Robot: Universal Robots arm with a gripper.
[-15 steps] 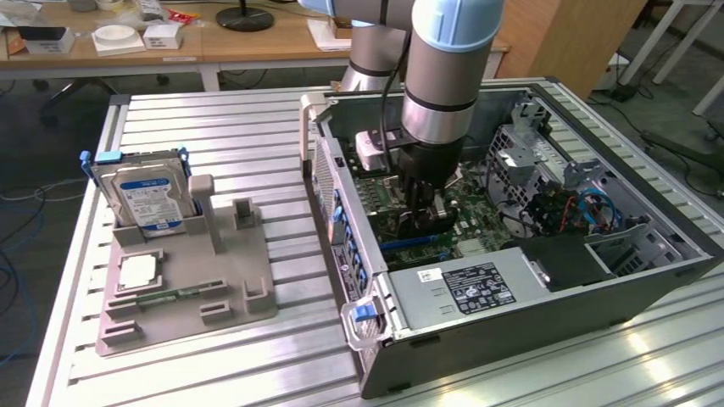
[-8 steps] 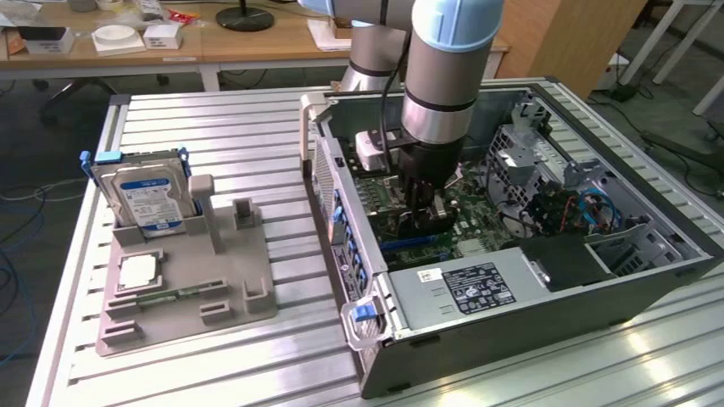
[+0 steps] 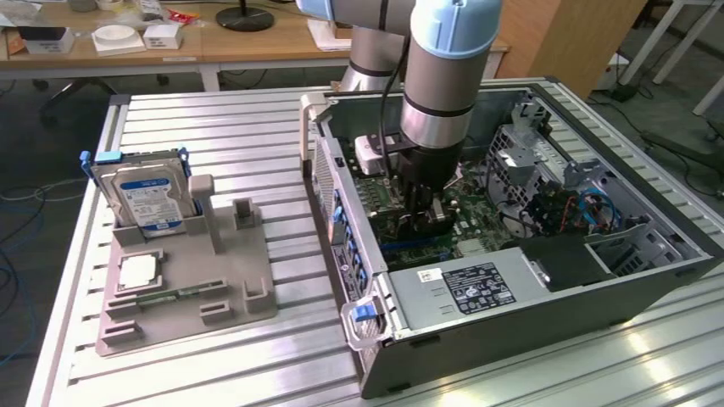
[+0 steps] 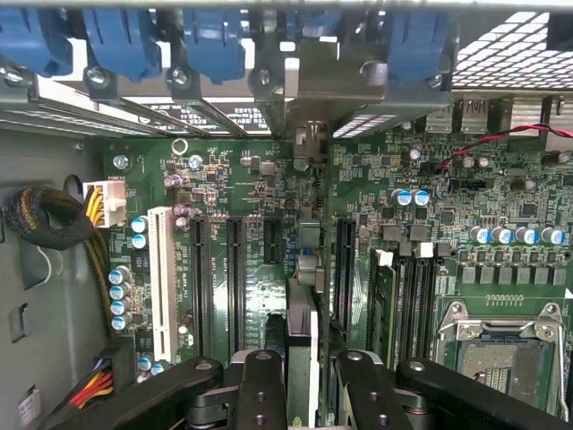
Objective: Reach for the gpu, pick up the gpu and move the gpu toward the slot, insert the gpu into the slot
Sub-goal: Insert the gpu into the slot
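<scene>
A: Where was the hand (image 3: 421,222)?

B: Down inside the open computer case (image 3: 633,288), low over the green motherboard (image 4: 260,197). In the wrist view its two black fingers (image 4: 261,394) were clamped on the gpu (image 4: 303,331), seen edge-on as a thin upright card between them.

A: And the gpu itself?

B: Standing on edge over the motherboard, in line with a dark slot (image 4: 307,235) between the other long black slots. Whether it was seated, I could not tell.

A: Anything outside the case?

B: On the tabletop (image 3: 215,127), toward the exterior view's left, a grey holder (image 3: 232,280) carried a blue-labelled hard drive (image 3: 149,197) upright.
</scene>
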